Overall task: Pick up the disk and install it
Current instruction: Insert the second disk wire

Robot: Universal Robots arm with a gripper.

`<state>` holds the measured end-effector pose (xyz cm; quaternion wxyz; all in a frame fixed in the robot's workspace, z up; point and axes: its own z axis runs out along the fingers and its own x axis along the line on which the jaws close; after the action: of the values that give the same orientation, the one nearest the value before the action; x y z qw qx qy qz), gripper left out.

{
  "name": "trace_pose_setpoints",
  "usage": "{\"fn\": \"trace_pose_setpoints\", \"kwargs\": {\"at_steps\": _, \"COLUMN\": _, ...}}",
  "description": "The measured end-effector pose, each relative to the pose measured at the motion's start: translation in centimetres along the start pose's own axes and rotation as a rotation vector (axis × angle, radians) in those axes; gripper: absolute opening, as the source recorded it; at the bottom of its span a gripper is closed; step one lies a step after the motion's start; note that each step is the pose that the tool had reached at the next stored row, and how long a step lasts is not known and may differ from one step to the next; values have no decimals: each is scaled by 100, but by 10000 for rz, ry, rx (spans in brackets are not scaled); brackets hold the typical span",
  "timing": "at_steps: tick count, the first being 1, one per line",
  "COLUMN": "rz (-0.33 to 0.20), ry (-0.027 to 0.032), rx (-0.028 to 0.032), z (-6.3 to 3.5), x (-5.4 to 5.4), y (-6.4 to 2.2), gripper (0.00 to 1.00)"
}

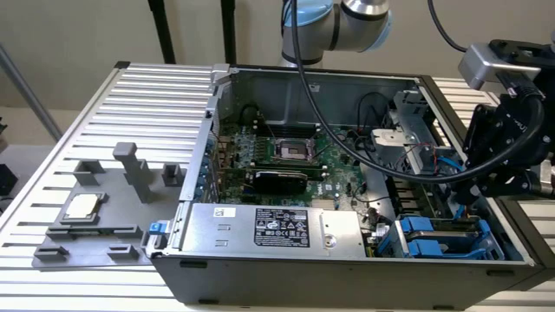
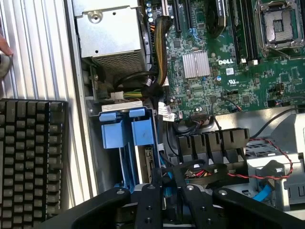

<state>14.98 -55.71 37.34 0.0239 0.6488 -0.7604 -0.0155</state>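
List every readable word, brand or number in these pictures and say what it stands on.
"DELL": white letters on the green motherboard, beside the silver heatsink.
Black label on the power supply: print too small to read.
White sticker on the power supply: unreadable.
Motherboard markings elsewhere: too small to read.

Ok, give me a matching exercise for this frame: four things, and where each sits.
1. CPU chip
2. power supply
3. blue drive carriers
4. keyboard

a. near corner of the case, exterior view's right
b. on the grey fixture outside the case
c. along the case's near wall, black label up
d. on the ribbed table beside the case

Pairs: 1-b, 2-c, 3-a, 4-d
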Motion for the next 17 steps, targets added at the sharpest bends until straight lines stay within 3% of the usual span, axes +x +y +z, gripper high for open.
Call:
{"fn": "trace_pose_setpoints", "kwargs": {"at_steps": 3, "rz": 4, "ry": 50, "rx": 8, "z": 1, "x": -1, "y": -2, "gripper": 23}}
{"fn": "trace_pose_setpoints", "kwargs": {"at_steps": 5, "rz": 4, "ry": 55, "rx": 9, "z": 2, "x": -1, "y": -3, "gripper": 16}}
{"fn": "trace_pose_setpoints", "kwargs": {"at_steps": 10, "rz": 3, "ry": 52, "rx": 8, "z": 6, "x": 0, "y": 9, "gripper": 16}}
{"fn": "trace_pose_setpoints", "kwargs": {"at_steps": 17, "rz": -5, "ry": 39, "rx": 60, "z": 15, "x": 31, "y": 192, "gripper": 16}}
